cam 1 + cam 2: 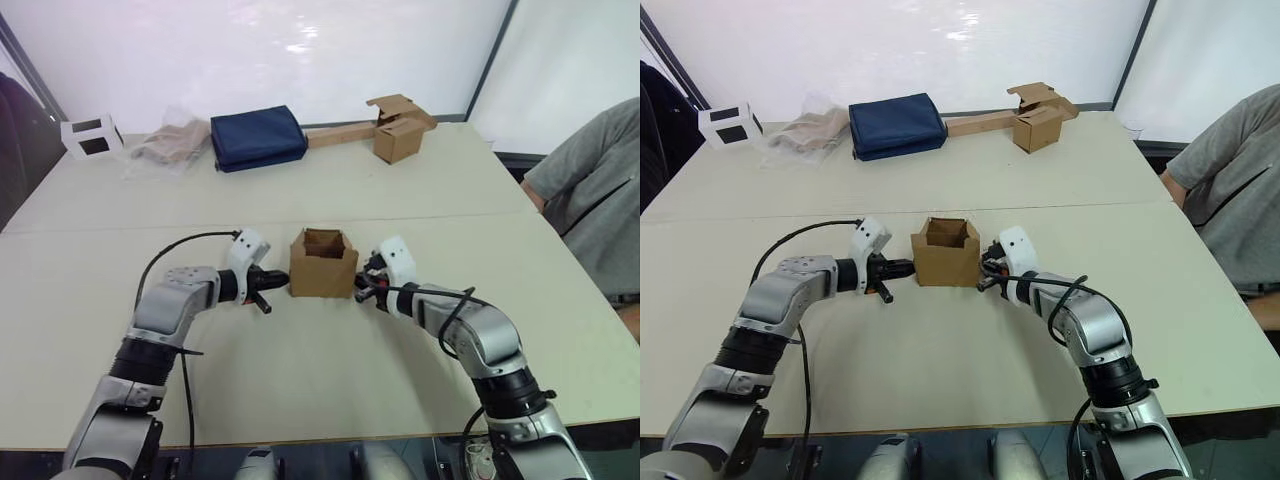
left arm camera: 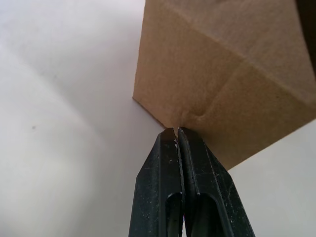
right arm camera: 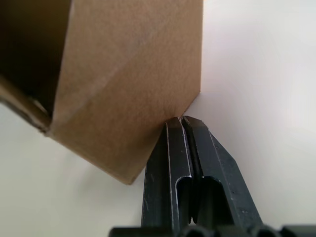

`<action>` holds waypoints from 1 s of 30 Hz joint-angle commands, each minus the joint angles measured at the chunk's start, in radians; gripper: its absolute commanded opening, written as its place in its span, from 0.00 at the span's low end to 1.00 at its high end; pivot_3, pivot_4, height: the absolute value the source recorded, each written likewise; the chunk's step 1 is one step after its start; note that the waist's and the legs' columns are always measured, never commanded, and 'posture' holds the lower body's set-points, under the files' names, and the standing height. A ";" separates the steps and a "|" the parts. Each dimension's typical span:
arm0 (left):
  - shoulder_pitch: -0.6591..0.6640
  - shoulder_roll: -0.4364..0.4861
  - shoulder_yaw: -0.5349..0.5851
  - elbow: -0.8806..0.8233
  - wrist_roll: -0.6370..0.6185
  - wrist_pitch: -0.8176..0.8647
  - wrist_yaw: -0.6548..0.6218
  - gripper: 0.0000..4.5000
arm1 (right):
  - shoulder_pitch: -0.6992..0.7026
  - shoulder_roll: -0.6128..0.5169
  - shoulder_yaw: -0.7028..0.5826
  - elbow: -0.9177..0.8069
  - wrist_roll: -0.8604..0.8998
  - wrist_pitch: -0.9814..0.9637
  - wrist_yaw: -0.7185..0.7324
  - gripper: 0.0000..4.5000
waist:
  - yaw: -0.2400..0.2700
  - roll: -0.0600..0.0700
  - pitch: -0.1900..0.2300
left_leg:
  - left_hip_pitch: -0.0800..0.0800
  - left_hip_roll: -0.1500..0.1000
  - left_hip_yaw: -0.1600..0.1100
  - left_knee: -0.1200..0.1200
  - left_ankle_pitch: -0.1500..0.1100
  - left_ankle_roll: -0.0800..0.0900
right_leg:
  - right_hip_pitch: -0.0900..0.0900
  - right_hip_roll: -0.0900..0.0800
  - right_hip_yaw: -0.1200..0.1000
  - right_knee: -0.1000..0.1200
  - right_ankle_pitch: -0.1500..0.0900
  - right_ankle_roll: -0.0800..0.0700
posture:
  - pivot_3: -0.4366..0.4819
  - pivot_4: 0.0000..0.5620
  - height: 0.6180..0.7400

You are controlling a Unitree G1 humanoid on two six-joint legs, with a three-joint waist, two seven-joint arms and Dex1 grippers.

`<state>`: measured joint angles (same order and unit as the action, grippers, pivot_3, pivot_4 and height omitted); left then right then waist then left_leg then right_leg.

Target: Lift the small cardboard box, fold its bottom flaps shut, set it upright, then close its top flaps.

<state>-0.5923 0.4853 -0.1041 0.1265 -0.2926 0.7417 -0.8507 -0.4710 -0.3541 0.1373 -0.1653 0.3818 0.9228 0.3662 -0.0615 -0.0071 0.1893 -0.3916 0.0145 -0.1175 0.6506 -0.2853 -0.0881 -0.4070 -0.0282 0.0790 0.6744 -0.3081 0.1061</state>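
The small cardboard box stands on the table between my two arms, its open end facing up. The top flaps rise around the opening. The bottom flaps are hidden under the box. My left gripper is shut, and its tips touch the box's left wall low near a corner. From the other side my right gripper is also shut, its tips against the right wall. Neither gripper has anything between its fingers.
At the back of the table lie a second brown box on a long cardboard strip, a navy bag, a crumpled plastic wrap and a white box. A person in a grey shirt sits at the right edge.
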 commanded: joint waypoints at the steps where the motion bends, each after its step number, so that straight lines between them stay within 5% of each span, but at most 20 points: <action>1: -0.002 0.011 -0.011 -0.072 -0.021 0.026 -0.019 0.01 | 0.006 0.002 0.019 -0.092 0.038 0.038 0.047 0.00 | 0.000 0.000 0.000 | 0.000 0.000 0.000 0.000 0.000 0.000 | 0.000 0.000 0.000 0.000 0.000 0.000 | 0.48 0.27 1.00; 17: 0.057 0.086 -0.015 -0.249 -0.074 0.226 -0.032 0.01 | 0.033 -0.009 0.019 -0.149 0.020 0.102 0.059 0.00 | -0.005 0.000 0.000 | 0.000 0.000 0.000 0.000 0.000 0.000 | 0.000 0.000 0.000 0.000 0.000 0.000 | 0.48 0.27 1.00; 26: 0.093 0.189 -0.032 -0.220 -0.039 0.141 -0.082 0.01 | 0.022 -0.041 -0.001 -0.095 -0.038 0.083 0.040 0.00 | -0.004 0.000 0.000 | 0.000 0.000 0.000 -0.001 0.000 0.000 | 0.000 0.000 0.000 0.000 0.000 0.000 | 0.48 0.27 1.00; 30: 0.082 0.191 0.021 -0.186 -0.064 0.077 -0.090 0.01 | 0.034 -0.050 -0.058 -0.103 -0.038 -0.128 0.102 0.00 | 0.004 0.000 0.000 | 0.000 0.000 0.000 -0.001 0.000 0.000 | 0.000 0.000 0.000 -0.001 0.000 0.000 | 0.48 0.27 1.00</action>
<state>-0.5006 0.6721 -0.1321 -0.0569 -0.3367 0.8546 -0.9323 -0.4333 -0.4024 0.1301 -0.2357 0.3446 0.9236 0.4322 -0.0570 -0.0071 0.1893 -0.3913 0.0144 -0.1173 0.6500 -0.2853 -0.0882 -0.4065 -0.0286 0.0789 0.6736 -0.3082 0.1060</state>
